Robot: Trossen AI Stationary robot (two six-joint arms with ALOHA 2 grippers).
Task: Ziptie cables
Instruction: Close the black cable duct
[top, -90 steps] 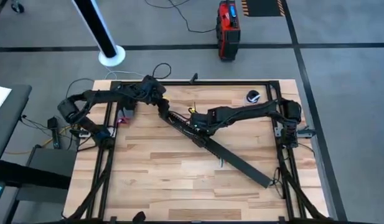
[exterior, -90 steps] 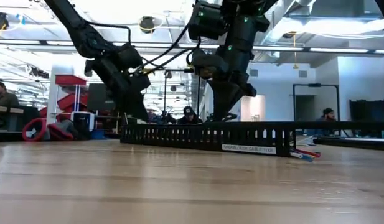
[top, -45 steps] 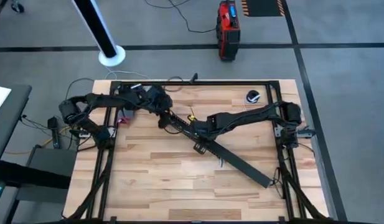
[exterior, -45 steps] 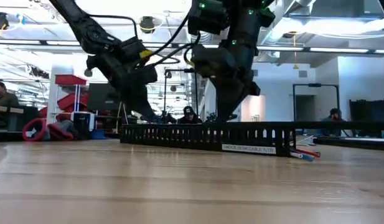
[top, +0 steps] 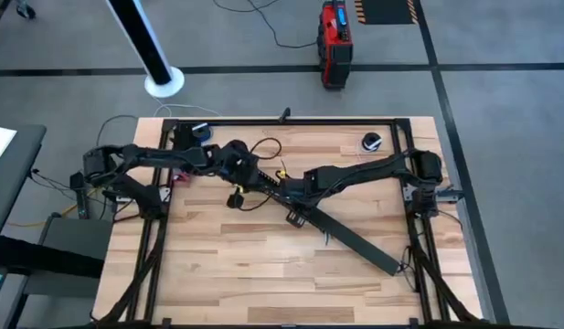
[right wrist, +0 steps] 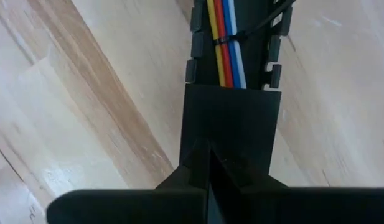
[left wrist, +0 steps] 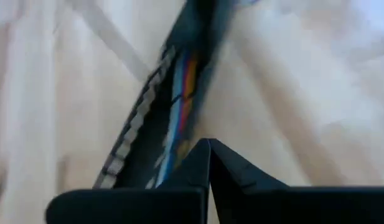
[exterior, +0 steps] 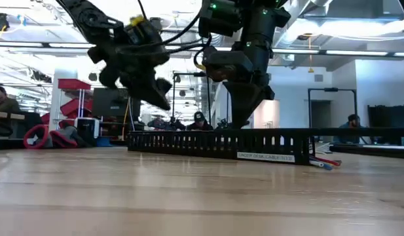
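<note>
Looking down, a light wooden surface (top: pixel 263 256) of butcher-block planks sits inside a black metal frame (top: pixel 419 233). Around it lies a grey floor (top: pixel 501 137) marked with dark tape lines (top: pixel 263 68). A red and black case (top: pixel 334 41) stands on that floor beyond the far edge, with a white round base (top: pixel 164 81) and its dark pole off to the left. At surface level the room opens wide behind: bright ceiling light strips (exterior: pixel 359 52), white walls (exterior: pixel 378 85), a red rack (exterior: pixel 74 105) on the left. People (exterior: pixel 199 120) sit at distant desks, one (exterior: pixel 0 98) at the far left, another (exterior: pixel 349 121) at the right.
</note>
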